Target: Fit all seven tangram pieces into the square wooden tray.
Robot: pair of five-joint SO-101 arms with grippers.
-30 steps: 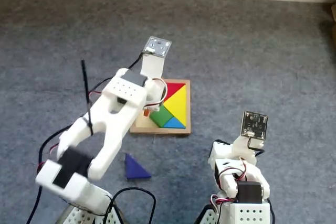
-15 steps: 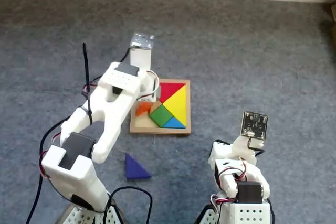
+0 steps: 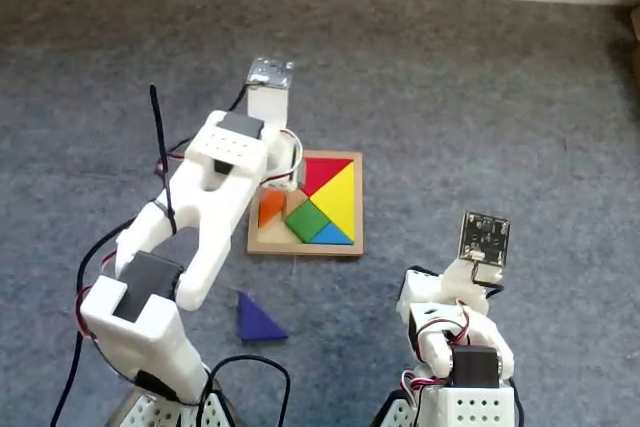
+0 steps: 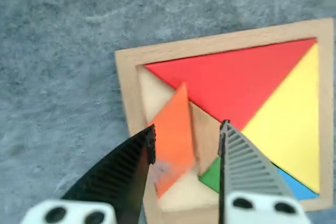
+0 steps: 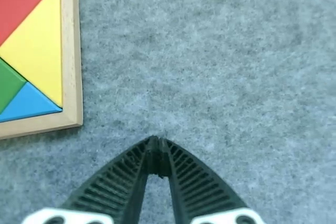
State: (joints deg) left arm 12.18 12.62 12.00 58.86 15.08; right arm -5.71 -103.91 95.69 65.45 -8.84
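Black-fingered, our left gripper [image 4: 186, 129] stands open and grips nothing. The orange parallelogram piece [image 4: 173, 140] lies askew between its jaws, in the bare part of the square wooden tray [image 4: 126, 93]. Seated beside it are a red triangle [image 4: 236, 77], yellow triangle [image 4: 289, 124], green square [image 4: 212, 177], blue triangle [image 4: 299, 184] and wood-coloured triangle. A dark blue triangle [image 3: 258, 319] lies on the grey carpet [image 5: 210, 51], well apart from the tray. Our right gripper [image 5: 156, 153] is closed, empty, above the carpet.

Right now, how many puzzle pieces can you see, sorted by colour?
Red piece: 1
Yellow piece: 1
Green piece: 1
Light blue piece: 1
Orange piece: 1
Dark blue piece: 1
Wood-coloured piece: 1
Total: 7 in view
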